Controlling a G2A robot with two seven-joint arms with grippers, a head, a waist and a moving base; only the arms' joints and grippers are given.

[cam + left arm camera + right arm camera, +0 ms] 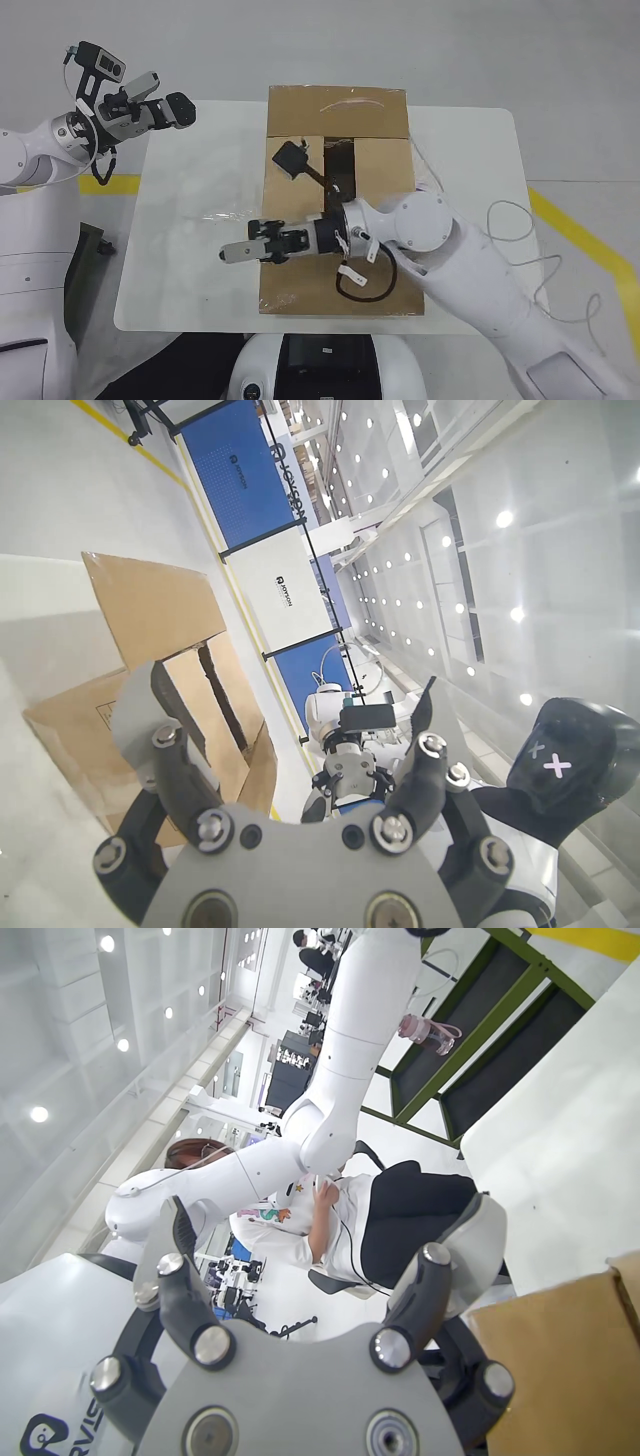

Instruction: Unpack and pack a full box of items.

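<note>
**Sitting Mid-Surface: An Open Box, Both Tools Released**

Sitting at the middle of the white surface, the brown cardboard box had its far flap folded outward and flat. Its two inner flaps stood apart around a dark slot. From above, the right arm's black wrist camera hung over the inner flap on the left arm's side, on its dark bracket. The contents stayed in shadow.

The left wrist view added what the top view lacked: the box's plain side wall and the flaps lying roughly flat, with the slot showing as a narrow dark crack. It hid the interior. The right wrist view caught one corner of the box, close beside that tool, with bare surface beyond it.

The right tool reached across the near part of the box, its tips just past the box edge on the left arm's side. Its fingers were spread and held nothing. The left tool hung at the surface's far corner, well apart from the box, likewise released and spread wide.
</note>
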